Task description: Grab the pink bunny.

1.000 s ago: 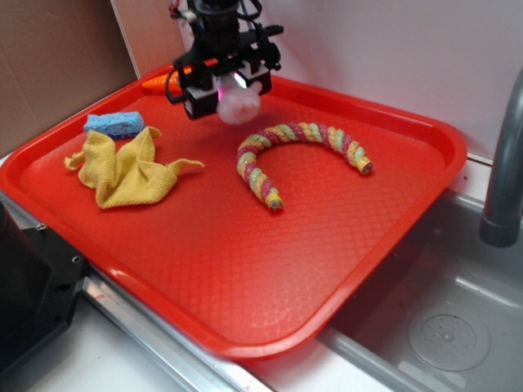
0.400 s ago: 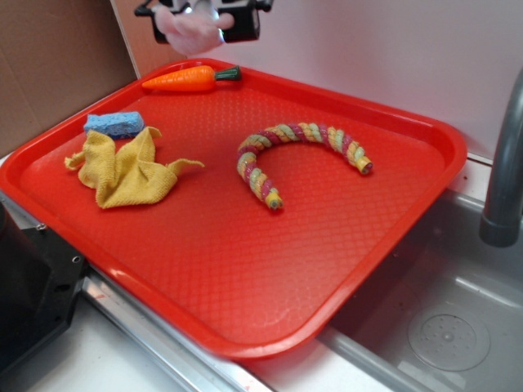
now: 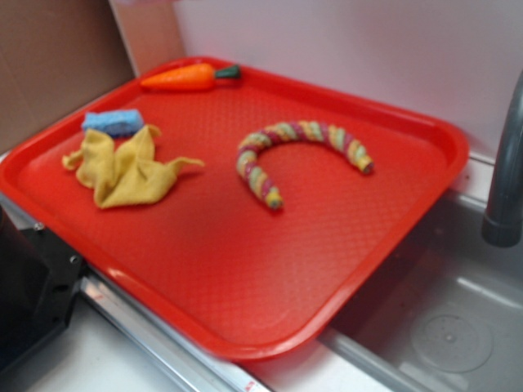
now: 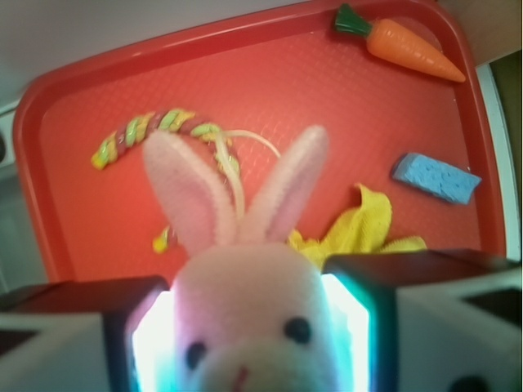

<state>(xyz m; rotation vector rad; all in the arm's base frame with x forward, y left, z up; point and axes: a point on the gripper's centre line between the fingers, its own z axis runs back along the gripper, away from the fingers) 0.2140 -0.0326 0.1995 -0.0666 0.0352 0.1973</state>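
Pink bunny [image 4: 245,327] between gripper [image 4: 249,335] pads

Kitchen, steel sink [image 3: 445,327], faucet [image 3: 504,171]

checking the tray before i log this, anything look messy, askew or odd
Only the yellow cloth looks untidy: it lies crumpled on the red tray, not folded, beside the blue sponge. The carrot and rope toy lie undamaged. The pink bunny sits clamped in the gripper.

Red tray [image 3: 392,245] holds carrot [image 3: 181,77], sponge [image 3: 112,122], yellow cloth [image 3: 127,167], rope toy [image 3: 298,155].
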